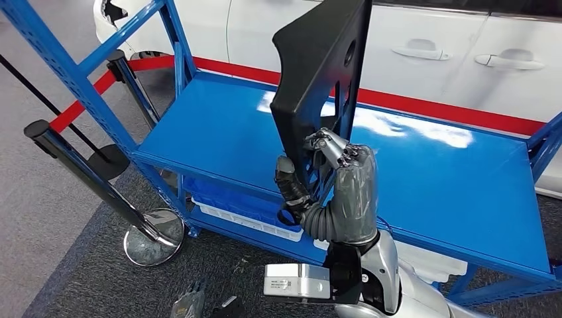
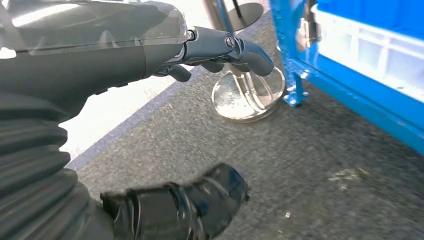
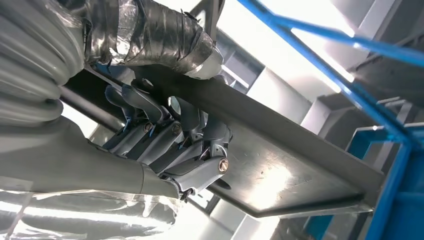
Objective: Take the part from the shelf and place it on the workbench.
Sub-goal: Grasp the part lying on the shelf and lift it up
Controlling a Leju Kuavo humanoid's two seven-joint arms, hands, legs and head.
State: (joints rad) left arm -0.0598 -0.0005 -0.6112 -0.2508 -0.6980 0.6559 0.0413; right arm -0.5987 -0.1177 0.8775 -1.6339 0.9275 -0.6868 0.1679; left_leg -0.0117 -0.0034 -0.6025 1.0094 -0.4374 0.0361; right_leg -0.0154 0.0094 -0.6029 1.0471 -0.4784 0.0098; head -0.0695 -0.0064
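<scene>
The right hand (image 1: 338, 173) grasps the black part (image 1: 323, 73) by its lower edge, thumb on one face and fingers (image 3: 165, 135) on the other, holding it upright above the blue shelf (image 1: 219, 142). The left hand (image 2: 150, 60) hangs released above the carpeted floor (image 2: 310, 165), grasping nothing.

My right hand (image 1: 335, 173) hid the lower edge of the black part (image 1: 323, 73), whose top ran off the frame's upper edge. The white crate (image 1: 246, 218) sat half hidden under the shelf (image 1: 424, 172).
</scene>
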